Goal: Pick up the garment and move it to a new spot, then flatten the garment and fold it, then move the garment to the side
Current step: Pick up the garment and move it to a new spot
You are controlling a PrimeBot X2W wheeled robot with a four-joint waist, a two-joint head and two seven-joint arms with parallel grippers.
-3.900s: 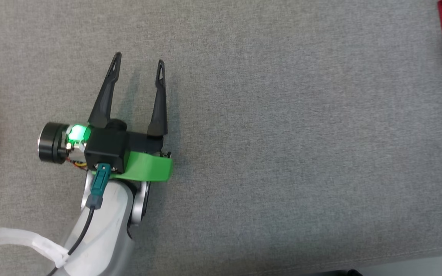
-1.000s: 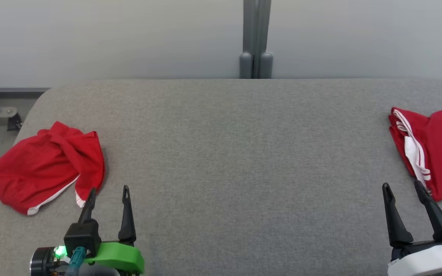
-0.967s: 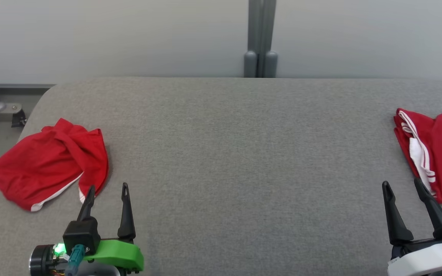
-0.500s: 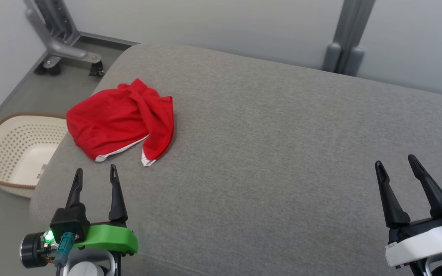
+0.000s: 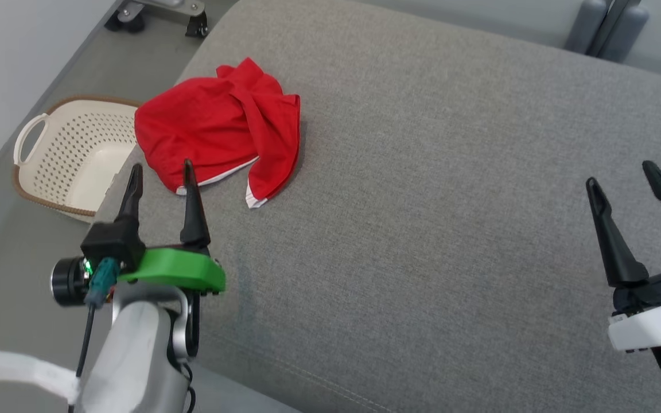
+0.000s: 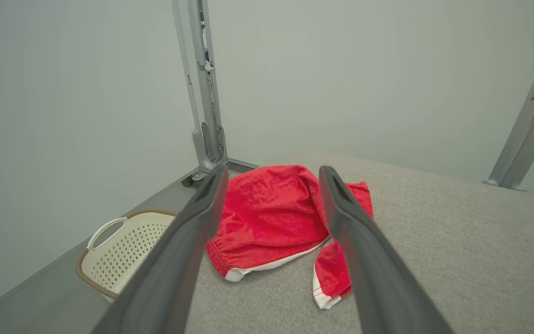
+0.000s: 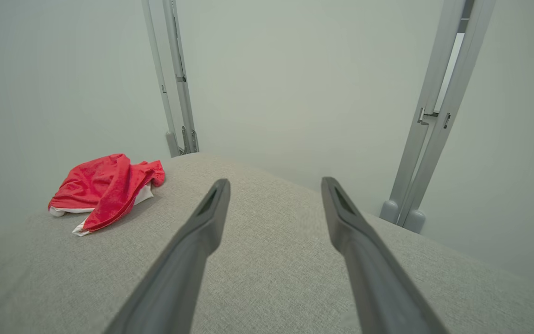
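The red garment (image 5: 218, 132) lies crumpled near the left end of the grey cushion (image 5: 422, 201), white-trimmed hems toward the robot. The left gripper (image 5: 162, 166) hangs just before it, its 2 fingers spread with nothing between them. Whether a fingertip touches the cloth I cannot tell. The right gripper (image 5: 620, 175) is well apart to the right, its 2 fingers also spread and empty. A cream basket (image 5: 32, 123) sits on the floor beside the cushion's left end.

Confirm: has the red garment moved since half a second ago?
No. The red garment keeps its folds at the grey cushion's left edge beside the basket; the camera turned.
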